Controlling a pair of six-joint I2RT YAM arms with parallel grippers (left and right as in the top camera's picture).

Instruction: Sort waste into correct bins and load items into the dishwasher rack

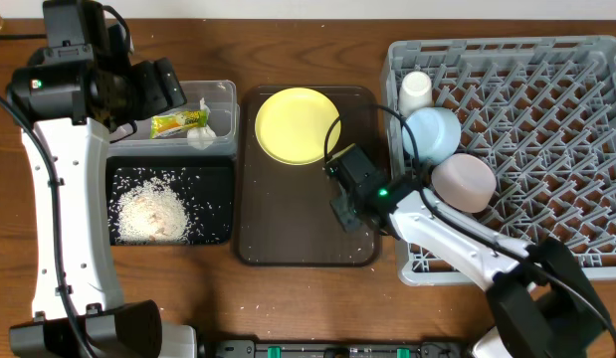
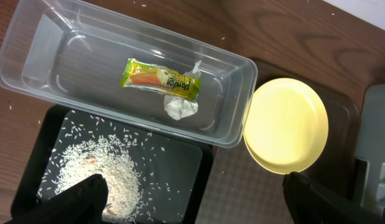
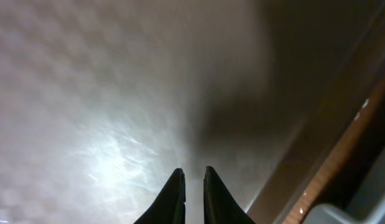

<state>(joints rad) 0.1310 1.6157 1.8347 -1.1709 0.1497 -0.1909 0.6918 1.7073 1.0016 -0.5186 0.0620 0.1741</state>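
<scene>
One plate [image 1: 298, 124] on brown tray [image 1: 288, 234]. One blue bowl [image 1: 434, 134], one pink bowl [image 1: 465, 181], one cup [image 1: 415, 91] in rack [image 1: 546, 99]. One wrapper [image 1: 176, 124], one tissue [image 1: 200, 136] in tub [image 1: 224, 89]. Right jaws low over brown tray, nearly closed; left jaws wide open above tub.

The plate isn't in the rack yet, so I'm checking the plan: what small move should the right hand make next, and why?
Probably open and shift to the rim of the plate. The right hand sits low over the bare brown tray, its fingers almost together with nothing visible between them. The plate lies just beside it on that tray, and not in the rack.
</scene>
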